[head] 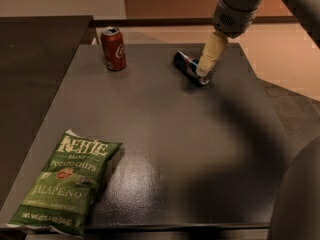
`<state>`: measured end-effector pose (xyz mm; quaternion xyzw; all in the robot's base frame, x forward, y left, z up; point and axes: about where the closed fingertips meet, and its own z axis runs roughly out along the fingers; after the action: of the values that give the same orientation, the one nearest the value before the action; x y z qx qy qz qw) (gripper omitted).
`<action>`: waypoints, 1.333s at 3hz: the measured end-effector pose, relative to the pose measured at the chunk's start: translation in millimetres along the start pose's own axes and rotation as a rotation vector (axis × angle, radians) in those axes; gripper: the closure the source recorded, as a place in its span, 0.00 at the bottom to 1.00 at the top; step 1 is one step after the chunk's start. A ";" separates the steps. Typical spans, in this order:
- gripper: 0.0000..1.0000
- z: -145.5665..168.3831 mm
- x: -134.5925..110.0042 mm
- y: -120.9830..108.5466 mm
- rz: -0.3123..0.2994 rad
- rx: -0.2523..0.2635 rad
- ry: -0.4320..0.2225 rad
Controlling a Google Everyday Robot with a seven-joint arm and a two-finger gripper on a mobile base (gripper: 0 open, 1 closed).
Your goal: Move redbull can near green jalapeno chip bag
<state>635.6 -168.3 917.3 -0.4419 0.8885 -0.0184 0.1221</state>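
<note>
Scene: dark grey tabletop point(165, 134) seen from above & front, w/ three items on it.
Redbull can point(184, 61): slim dark blue & silver can, lying on its side at the far right-centre of the table. It runs diagonally, one end toward the back left, the other toward the front right.
Gripper point(203, 72): cream-coloured, coming down at a slant from the top right. Its tip sits over the front-right end of the redbull can and hides part of it. Can't tell if it touches the can.
Gripper state: can't tell if spread or closed; only one pale shape shows.
Arm point(235, 9): grey rounded wrist section above the gripper, entering from the top right corner.
Green jalapeno chip bag point(65, 184): flat green bag w/ white "Kettle" and "Jalapeno" lettering, lying at the near left corner of the table. Its lower edge is at the table's front edge. Well apart from the redbull can, diagonally across the table.
Red cola can point(113, 49): upright, far left part of the table, well left of the redbull can.
Left side: a second dark surface point(35, 59) runs alongside the table.
Background: light tan floor point(285, 59) to the right & behind.
Bottom right: blurred grey rounded shape point(297, 204), close to the camera.
</note>
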 end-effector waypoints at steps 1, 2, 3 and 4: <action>0.00 25.7 -16.6 -13.6 0.139 0.008 0.027; 0.00 45.7 -29.3 -13.5 0.244 -0.021 0.044; 0.00 63.2 -38.6 -7.0 0.306 -0.061 0.059; 0.00 77.5 -43.9 1.2 0.335 -0.093 0.074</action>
<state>678.2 -127.1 850.8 -0.2920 0.9534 0.0270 0.0704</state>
